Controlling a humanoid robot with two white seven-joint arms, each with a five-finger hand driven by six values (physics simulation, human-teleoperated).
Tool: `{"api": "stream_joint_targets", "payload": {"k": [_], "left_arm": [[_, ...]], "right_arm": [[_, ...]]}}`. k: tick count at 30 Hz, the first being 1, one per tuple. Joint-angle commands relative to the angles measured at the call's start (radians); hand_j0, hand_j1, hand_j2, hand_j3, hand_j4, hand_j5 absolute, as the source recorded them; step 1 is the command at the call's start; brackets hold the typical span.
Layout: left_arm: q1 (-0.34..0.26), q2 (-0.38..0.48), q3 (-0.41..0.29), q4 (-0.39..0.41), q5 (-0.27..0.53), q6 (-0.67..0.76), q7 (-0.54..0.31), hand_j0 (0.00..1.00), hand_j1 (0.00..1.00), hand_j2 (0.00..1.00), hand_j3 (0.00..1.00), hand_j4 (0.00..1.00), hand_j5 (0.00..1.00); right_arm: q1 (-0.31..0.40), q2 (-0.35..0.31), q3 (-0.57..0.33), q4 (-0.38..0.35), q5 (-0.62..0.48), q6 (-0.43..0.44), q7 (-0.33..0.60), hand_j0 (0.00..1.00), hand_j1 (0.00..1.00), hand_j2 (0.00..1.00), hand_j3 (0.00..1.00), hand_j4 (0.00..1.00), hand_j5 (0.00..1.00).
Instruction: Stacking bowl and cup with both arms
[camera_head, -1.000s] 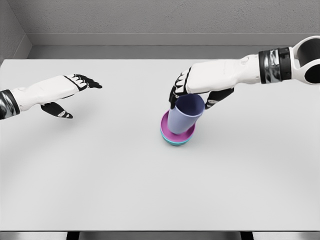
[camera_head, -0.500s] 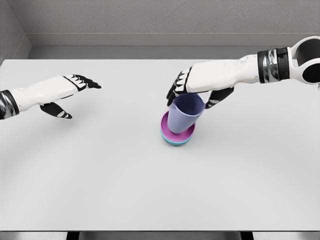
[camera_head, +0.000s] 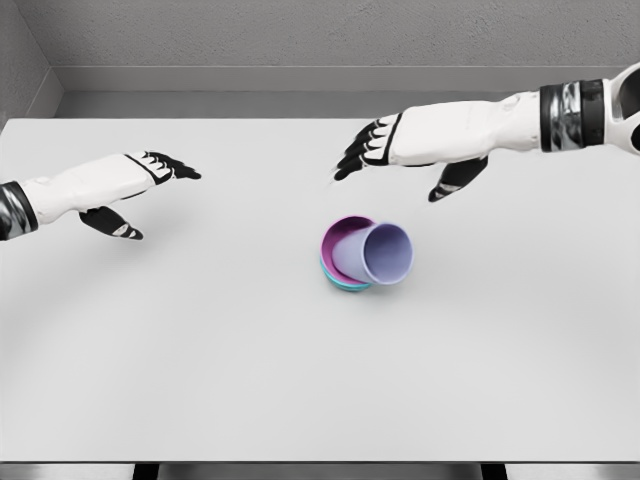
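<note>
At table (camera_head: 200, 380) left: left hand (camera_head: 125, 185), fingers spread, empty, well apart from the stack. Centre: pink bowl (camera_head: 340, 243) nested on a teal one; lavender cup (camera_head: 378, 254) tipped on its side over the bowl's right rim, mouth facing out. Above right: right hand (camera_head: 405, 150), fingers relaxed, holding nothing. Advice: regrasp the cup, set it upright and centred before letting go.

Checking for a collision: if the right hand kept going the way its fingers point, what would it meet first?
The right hand points left and slightly down. The left hand lies roughly ahead; it would likely reach that first, passing above the cup and bowl. Depth is unclear.
</note>
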Motion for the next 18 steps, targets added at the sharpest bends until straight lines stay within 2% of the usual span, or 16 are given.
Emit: {"api": "stream_joint_targets", "payload": {"k": [1,5,7,9,11,18], "left_arm": [[0.000,0.001,-0.007,0.005,0.010,0.002,0.002,1.00,1.00,1.00,1.00,1.00,1.00],[0.000,0.001,-0.007,0.002,0.010,0.002,0.002,1.00,1.00,1.00,1.00,1.00,1.00],[0.000,0.001,-0.007,-0.001,0.011,0.002,0.003,1.00,1.00,1.00,1.00,1.00,1.00],[0.000,0.001,-0.007,-0.001,0.010,0.002,0.003,1.00,1.00,1.00,1.00,1.00,1.00],[0.000,0.001,-0.007,-0.001,0.010,0.002,0.003,1.00,1.00,1.00,1.00,1.00,1.00],[0.000,0.001,-0.007,-0.001,0.010,0.002,0.002,1.00,1.00,1.00,1.00,1.00,1.00]], "right_arm": [[0.000,-0.031,-0.013,0.021,-0.007,0.003,-0.003,1.00,1.00,1.00,1.00,1.00,1.00],[-0.002,-0.082,-0.015,0.064,-0.007,0.003,-0.003,1.00,1.00,1.00,1.00,1.00,1.00],[0.035,-0.109,-0.065,0.107,-0.007,0.003,-0.003,1.00,1.00,1.00,1.00,1.00,1.00],[0.051,-0.132,-0.071,0.150,-0.009,0.003,-0.005,1.00,1.00,1.00,1.00,1.00,1.00],[0.071,-0.151,-0.074,0.157,-0.009,0.003,-0.006,1.00,1.00,1.00,1.00,1.00,1.00],[0.087,-0.154,-0.079,0.173,-0.009,0.003,-0.006,1.00,1.00,1.00,1.00,1.00,1.00]]}}
